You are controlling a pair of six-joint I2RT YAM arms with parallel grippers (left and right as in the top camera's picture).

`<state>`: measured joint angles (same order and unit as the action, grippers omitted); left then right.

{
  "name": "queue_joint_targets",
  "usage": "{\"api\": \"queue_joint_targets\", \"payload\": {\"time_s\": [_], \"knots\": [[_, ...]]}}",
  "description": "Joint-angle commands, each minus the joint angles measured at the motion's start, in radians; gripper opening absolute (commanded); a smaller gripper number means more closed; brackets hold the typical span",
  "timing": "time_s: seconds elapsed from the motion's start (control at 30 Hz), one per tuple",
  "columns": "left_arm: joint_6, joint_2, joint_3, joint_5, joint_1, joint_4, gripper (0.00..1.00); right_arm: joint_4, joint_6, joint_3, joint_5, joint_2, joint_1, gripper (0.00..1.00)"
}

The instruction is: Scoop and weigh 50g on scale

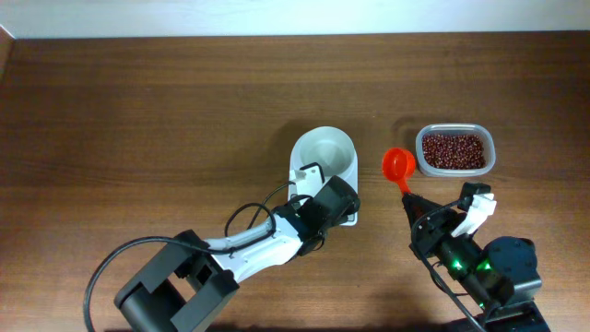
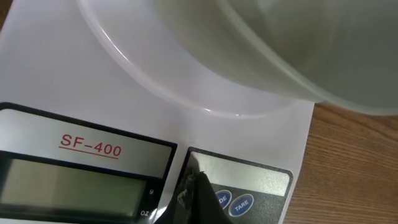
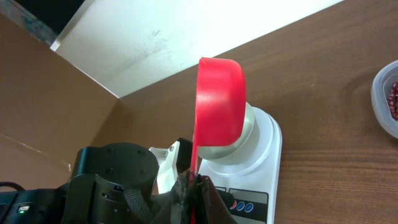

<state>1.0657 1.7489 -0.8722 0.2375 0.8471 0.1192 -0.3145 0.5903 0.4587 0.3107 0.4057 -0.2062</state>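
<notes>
Overhead: one scale [image 1: 324, 155], one red scoop [image 1: 398, 164]

Scale [image 2: 74, 93] mid-table [image 1: 138, 111], bowl [image 1: 324, 157] on top; scoop [image 1: 398, 165] just right of it, between scale and tub [image 1: 491, 152]; beans [image 1: 453, 151] in tub.

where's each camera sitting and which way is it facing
Overhead: above the table, looking straight down on scale, scoop, tub of beans; left arm and right arm show.
Left wrist: on the left arm, close over the scale's display and buttons; its shut jaws show at the bottom.
Right wrist: on the right arm, looking along the scoop held in its jaws toward the scale; left arm shows lower left.
Shared: all three see the scale; overhead and right wrist see the scoop.
</notes>
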Motion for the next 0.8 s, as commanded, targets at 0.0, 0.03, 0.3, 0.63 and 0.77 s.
{"api": "queue_joint_targets", "payload": {"time_s": [0.0,0.03,0.3,0.63,0.77], "knots": [[-0.013,0.019,0.0,-0.08,0.001,0.01,0.0,0.004,-0.01,0.007,-0.009,-0.004,0.006,0.04],[-0.013,0.019,0.0,-0.12,0.001,0.01,0.0,0.004,-0.01,0.007,-0.008,-0.004,0.006,0.04],[-0.217,-0.315,0.0,-0.154,0.0,0.334,0.01,0.004,-0.011,0.007,-0.01,-0.004,0.006,0.04],[-0.411,-0.739,-0.001,0.274,-0.014,0.737,0.99,0.153,-0.003,0.007,-0.218,0.117,0.006,0.04],[-1.093,-0.752,-0.177,-0.391,-0.359,0.796,0.99,0.182,-0.004,0.064,-0.146,0.306,0.007,0.04]]}}
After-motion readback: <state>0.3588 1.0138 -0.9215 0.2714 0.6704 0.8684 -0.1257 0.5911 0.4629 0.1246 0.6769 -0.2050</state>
